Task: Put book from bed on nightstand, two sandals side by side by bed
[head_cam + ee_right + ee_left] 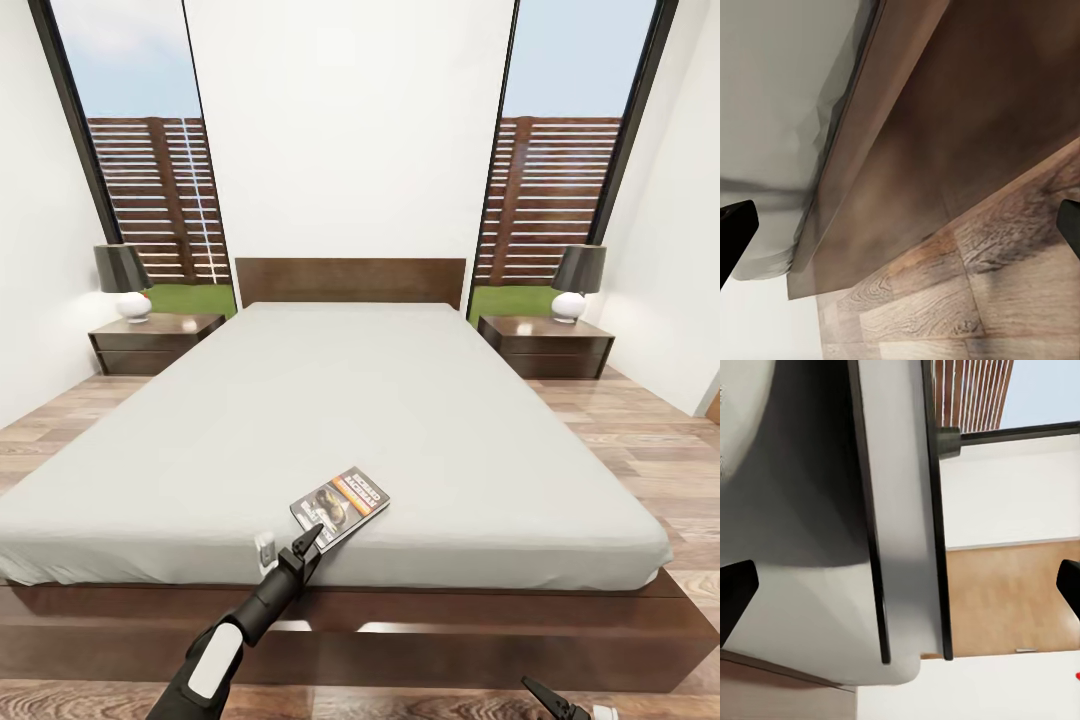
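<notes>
Book pickup in hand, I judge: left end effector (300,556), fingers spread wide, must close on the book (341,505) near the bed's (420,420) foot edge.

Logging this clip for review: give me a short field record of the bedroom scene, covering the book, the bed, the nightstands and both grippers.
setting: bedroom, wood-plank floor, tall windows
bed: grey mattress, dark wooden frame, headboard against the far wall
book: flat on the mattress near the foot edge
nightstands: left nightstand and right nightstand, one each side of the headboard, each bearing a lamp
left gripper: open, at the foot edge of the bed beside the book, fingers not closed on it
right gripper: low over the floor, open
sandals: not located
</notes>
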